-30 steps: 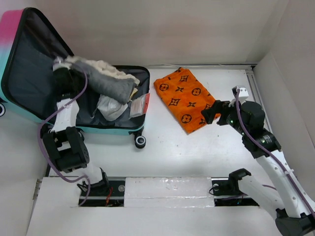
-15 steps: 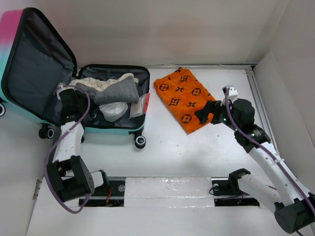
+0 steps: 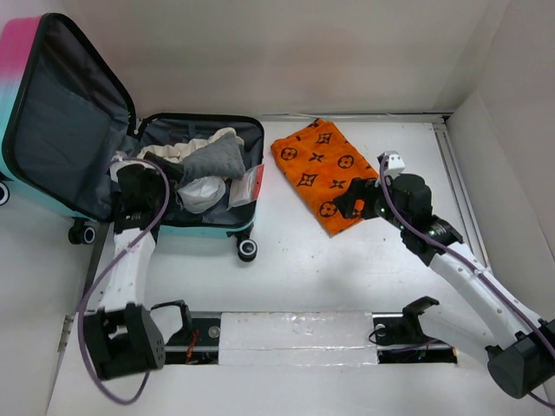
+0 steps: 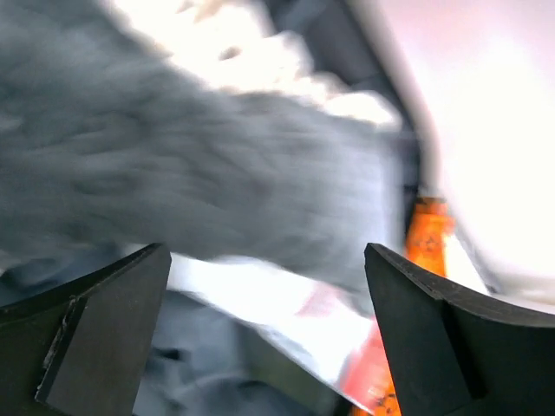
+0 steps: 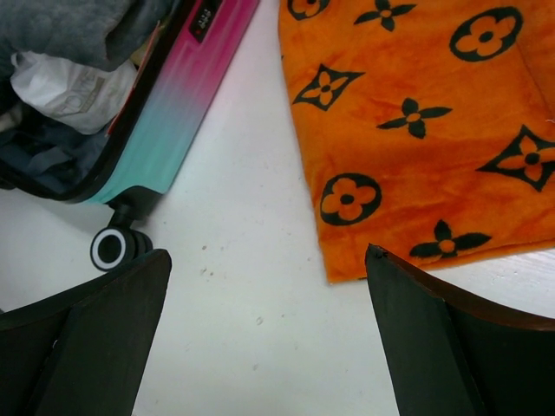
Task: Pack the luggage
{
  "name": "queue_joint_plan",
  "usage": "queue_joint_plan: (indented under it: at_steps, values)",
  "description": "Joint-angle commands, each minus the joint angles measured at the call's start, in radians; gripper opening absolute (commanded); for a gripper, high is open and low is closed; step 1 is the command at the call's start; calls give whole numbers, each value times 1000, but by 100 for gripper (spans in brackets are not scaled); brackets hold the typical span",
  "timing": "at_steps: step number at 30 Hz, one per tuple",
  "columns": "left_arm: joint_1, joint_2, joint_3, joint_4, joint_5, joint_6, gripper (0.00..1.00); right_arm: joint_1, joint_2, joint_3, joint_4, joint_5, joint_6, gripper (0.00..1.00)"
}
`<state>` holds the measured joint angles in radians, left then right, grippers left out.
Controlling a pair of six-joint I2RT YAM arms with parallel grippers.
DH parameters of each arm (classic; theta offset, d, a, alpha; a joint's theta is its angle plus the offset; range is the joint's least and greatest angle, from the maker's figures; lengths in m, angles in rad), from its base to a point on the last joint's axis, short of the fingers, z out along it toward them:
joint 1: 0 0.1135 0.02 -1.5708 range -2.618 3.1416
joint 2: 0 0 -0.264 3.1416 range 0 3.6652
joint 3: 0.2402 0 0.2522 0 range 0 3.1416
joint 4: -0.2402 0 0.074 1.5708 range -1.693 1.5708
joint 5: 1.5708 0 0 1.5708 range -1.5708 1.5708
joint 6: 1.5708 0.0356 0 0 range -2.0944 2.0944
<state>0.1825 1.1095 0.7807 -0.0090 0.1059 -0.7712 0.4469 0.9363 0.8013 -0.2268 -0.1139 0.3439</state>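
The luggage point(image 3: 61, 121) lies open at the table's left end, its lid propped up leftwards and the grey lining showing; the lower half is heaped with a grey knit garment point(image 3: 212, 160), a cream fleece point(image 3: 186, 146) and a white plastic bag point(image 3: 201, 189), with a red-and-white tag point(image 3: 245, 186) at the right wall. Just beside it on the right lies a folded orange cloth point(image 3: 316, 169) printed with black flowers, apart from the case. The left gripper point(image 3: 134, 186) sits at the case's near left corner, fingers spread with nothing between them; its wrist view is blurred, mostly grey knit. The right gripper point(image 5: 267, 253) hangs over the cloth's near corner, jaws wide and bare; only its wrist view shows the pink-to-teal shell and a black wheel point(image 5: 111, 248) up close. The table point(image 3: 347, 277) is white; plain white walls point(image 3: 303, 52) close it in.
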Motion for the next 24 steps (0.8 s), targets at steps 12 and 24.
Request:
queue_joint_plan:
  at_steps: [12, 24]
  values:
    - [-985, 212, 317, 80, -678, 149, 88, -13, -76, 12, -37, 213, 1, 22]
    - [-994, 766, 537, 95, -526, -48, 78, -80, -217, -28, -114, 175, -17, 61]
